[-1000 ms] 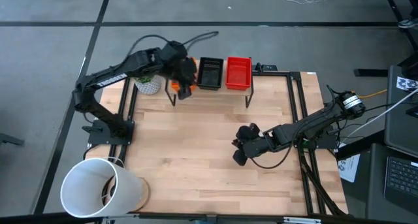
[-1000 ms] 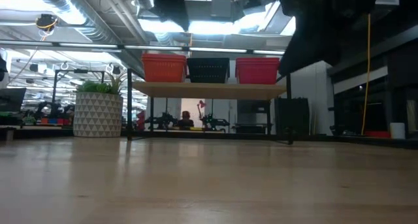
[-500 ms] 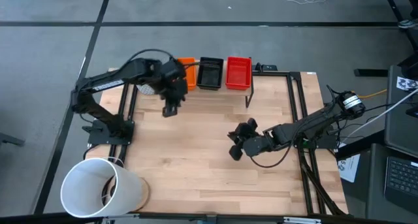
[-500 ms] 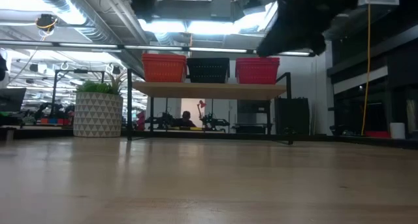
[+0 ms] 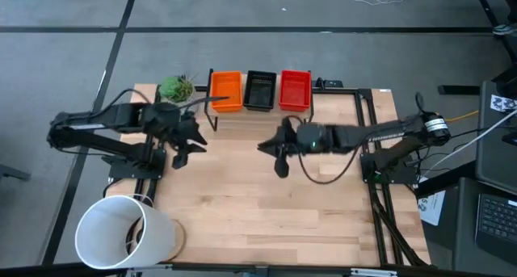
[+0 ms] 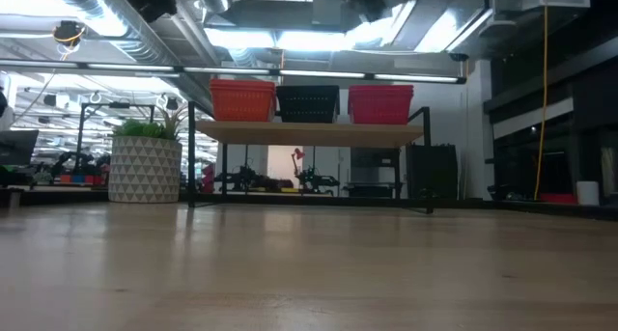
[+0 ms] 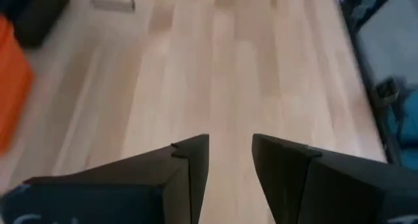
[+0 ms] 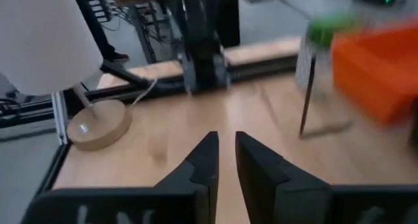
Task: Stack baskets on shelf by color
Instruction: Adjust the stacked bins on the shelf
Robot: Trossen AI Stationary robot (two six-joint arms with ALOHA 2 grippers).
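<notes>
From above, the shelf [image 5: 260, 109] stands at the far edge of the wooden surface [image 5: 258, 204], carrying three baskets in a row: the orange basket [image 5: 225, 91] on the left, the black basket [image 5: 260, 90] in the middle, the red basket [image 5: 294, 90] on the right, each just beside the next. A potted plant [image 5: 176, 89] sits off the shelf's left end, and a big white bucket [image 5: 121, 231] lies at the near left corner. The left pincer [image 5: 184, 151] hangs over the surface's left side, well apart from the shelf. The right pincer [image 5: 279, 165] reaches toward the middle, in front of the shelf, holding nothing.

From table height, the shelf [image 6: 309, 132] shows on thin black legs, with orange [image 6: 241, 99], black [image 6: 308, 102] and red [image 6: 380, 104] stacks side by side on top, and the plant's patterned pot [image 6: 145, 169] to one side.

The left wrist camera shows the left pincer [image 7: 230, 162] with fingers [image 7: 196, 160] spread a little and empty over bare wood.

The right wrist camera shows the right pincer [image 8: 226, 160], fingers [image 8: 208, 160] close together with a narrow gap, nothing between them; an orange basket [image 8: 379, 67], the bucket [image 8: 42, 38] and its round wooden base [image 8: 98, 125] lie beyond.
</notes>
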